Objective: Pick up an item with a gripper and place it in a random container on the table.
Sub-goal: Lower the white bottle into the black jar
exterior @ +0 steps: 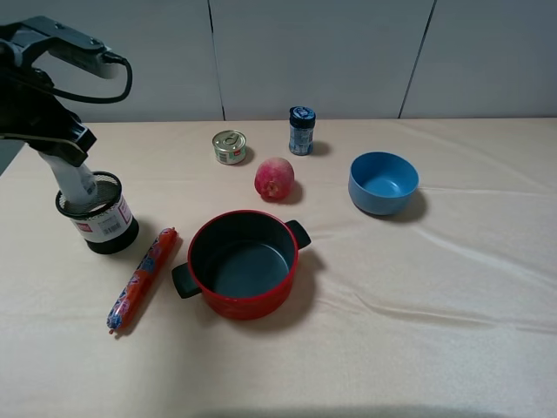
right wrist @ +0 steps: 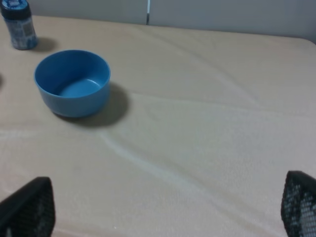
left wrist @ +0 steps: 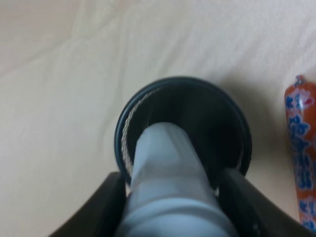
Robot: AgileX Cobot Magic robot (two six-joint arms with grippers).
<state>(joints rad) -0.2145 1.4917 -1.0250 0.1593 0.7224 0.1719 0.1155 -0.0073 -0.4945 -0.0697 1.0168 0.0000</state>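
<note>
At the far left of your counter, the left tool is clamped on the white bottle, its black fingers pressed against either side of the body. The bottle leans, and its lower end sits inside the rim of the black mesh cup, which stands on the beige cloth with its white label facing the front edge. From the left wrist camera you look straight down the bottle into the dark mouth of the cup; the bottle's end is visible there. Just right of the cup lies an orange sausage stick, slanted, and beside that the red pot. Behind the pot you have a small tin, a pinkish fruit and the blue-lidded jar. Further right stands the blue bowl. The right tool is spread wide, gripping nothing, held back from the bowl
</note>
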